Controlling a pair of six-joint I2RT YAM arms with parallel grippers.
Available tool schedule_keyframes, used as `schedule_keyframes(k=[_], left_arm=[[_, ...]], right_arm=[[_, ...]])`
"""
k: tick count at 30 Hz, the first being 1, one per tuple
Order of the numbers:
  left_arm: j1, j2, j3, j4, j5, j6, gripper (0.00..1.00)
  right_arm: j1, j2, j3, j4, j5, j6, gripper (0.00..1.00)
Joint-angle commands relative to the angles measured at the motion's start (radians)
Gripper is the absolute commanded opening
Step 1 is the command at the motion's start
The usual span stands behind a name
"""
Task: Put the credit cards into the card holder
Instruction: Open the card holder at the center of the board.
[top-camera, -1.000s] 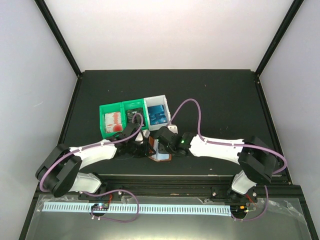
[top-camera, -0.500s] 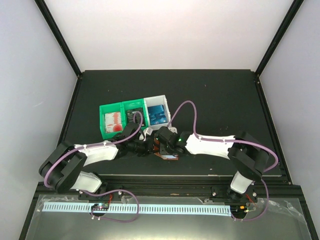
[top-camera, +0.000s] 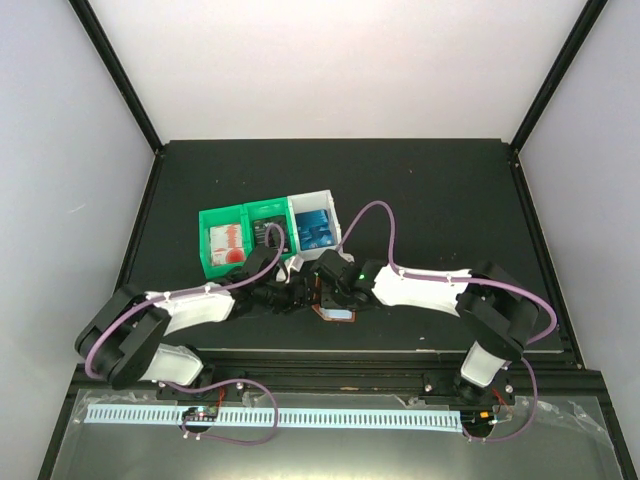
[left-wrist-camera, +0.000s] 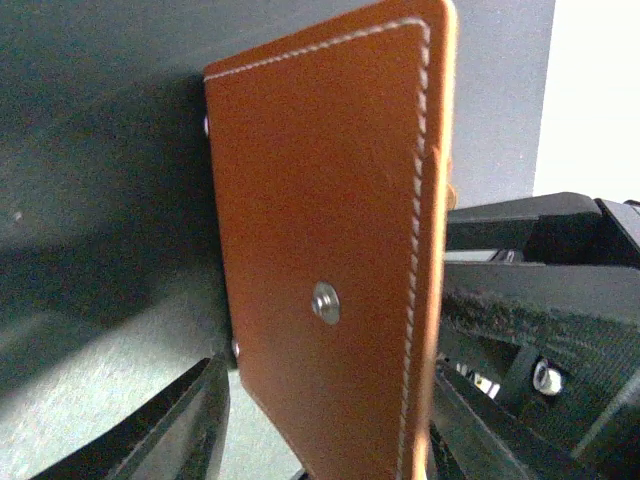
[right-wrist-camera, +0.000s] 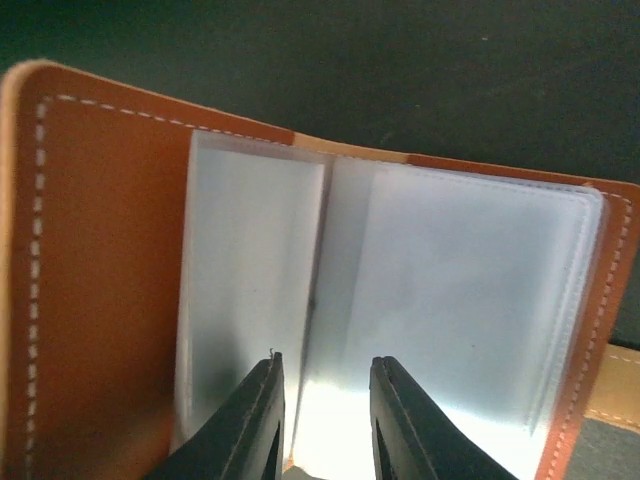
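Card holder (top-camera: 336, 313) held open at the middle of the front edge of the counter (top-camera: 450, 200); the pockets in view look empty.
Left end effector (left-wrist-camera: 325, 425): fingers wide, apparently clamping the upright cover. Right end effector (right-wrist-camera: 320, 415): fingers narrowly apart at the clear pockets (right-wrist-camera: 470, 300), grip not discernible. Advice: steady the cover and part one pocket mouth. Behind: left green bin (top-camera: 203, 240) has a red-and-white card (top-camera: 227, 243); middle green bin (top-camera: 265, 205), black cards (top-camera: 264, 233); white bin (top-camera: 310, 196), blue cards (top-camera: 315, 230).
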Motion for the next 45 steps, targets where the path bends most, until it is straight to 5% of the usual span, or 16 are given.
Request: schedule_keyframes(k=[1,11,23,29,35,45], left_arm=[[-0.007,-0.090,0.010,-0.161,-0.078,0.084,0.57],[0.001,-0.380,-0.024,-0.436,-0.429,0.042,0.60],[0.111,-0.642,0.008,-0.674,-0.619,0.061,0.64],[0.150,-0.637,0.071,-0.709,-0.569,0.137,0.66],[0.150,-0.565,0.063,-0.619,-0.346,0.225,0.66],[0.129,-0.433,0.029,-0.456,-0.132,0.243,0.66]], right_arm=[[-0.007,-0.011,0.009,0.086,-0.051,-0.036,0.28],[-0.005,0.050,0.066,0.125,-0.093,-0.101,0.37],[0.079,0.236,0.269,-0.239,0.260,-0.098,0.55],[0.105,0.292,0.257,-0.268,0.268,-0.100,0.70],[0.104,0.270,0.173,-0.207,0.211,-0.220,0.81],[0.019,0.041,-0.055,-0.177,0.165,-0.542,0.87]])
